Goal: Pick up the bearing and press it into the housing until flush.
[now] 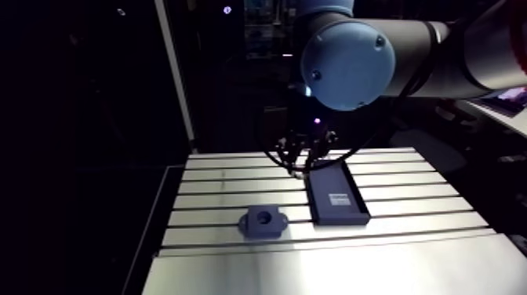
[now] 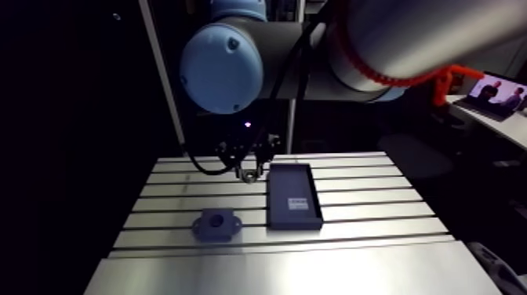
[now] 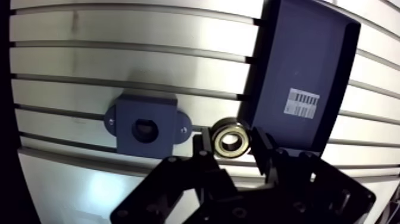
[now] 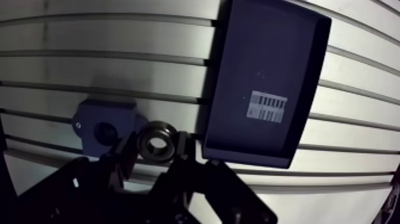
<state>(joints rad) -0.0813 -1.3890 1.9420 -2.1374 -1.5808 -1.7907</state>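
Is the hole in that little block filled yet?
Empty: the housing bore is dark and open; the bearing is clamped in the gripper.

My scene camera is fixed high up, off the arm. It looks forward and down at the table (image 1: 329,267) from far back. Its 2 eyes sit side by side and show the same things. My wrist camera looks down past the gripper (image 3: 231,143) from close up. Both cameras share the dark tray (image 1: 337,196), the housing (image 1: 264,221) and the bearing (image 3: 231,129) pinched between the fingers.
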